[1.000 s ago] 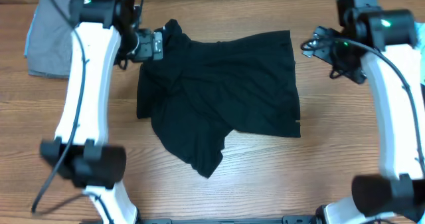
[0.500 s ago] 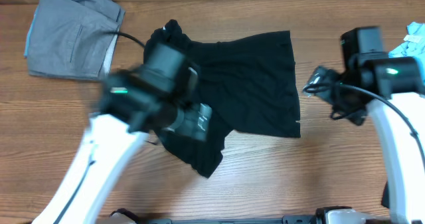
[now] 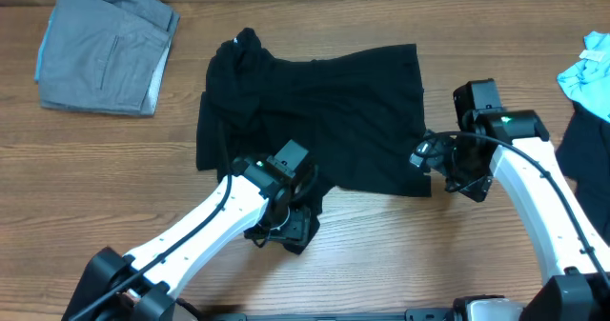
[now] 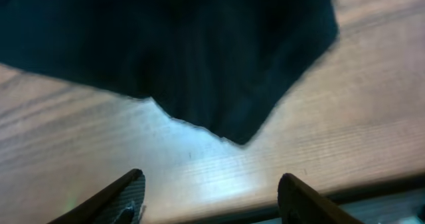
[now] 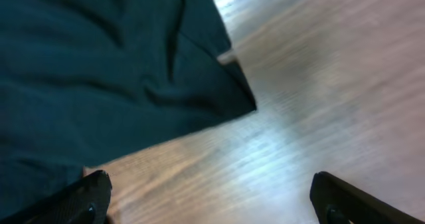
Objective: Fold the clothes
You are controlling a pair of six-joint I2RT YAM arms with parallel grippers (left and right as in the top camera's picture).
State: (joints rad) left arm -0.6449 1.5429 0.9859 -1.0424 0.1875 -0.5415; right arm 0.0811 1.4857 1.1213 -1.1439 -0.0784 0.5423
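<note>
Both gape: left gripper (image 4: 211, 199) (seemingly empty), right gripper (image 5: 211, 199) beside black shirt (image 3: 324, 111).

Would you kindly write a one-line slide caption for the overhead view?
Crumpled black shirt awaiting folding: open left gripper over its lower tip, open right gripper beside its lower-right corner.

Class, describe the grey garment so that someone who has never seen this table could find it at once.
Start at the wooden table, with the big black shirt spread across its middle. In the far left corner lies the grey garment, apart from the shirt. It alone is grey and folded into a neat flat block; the shirt is rumpled.
</note>
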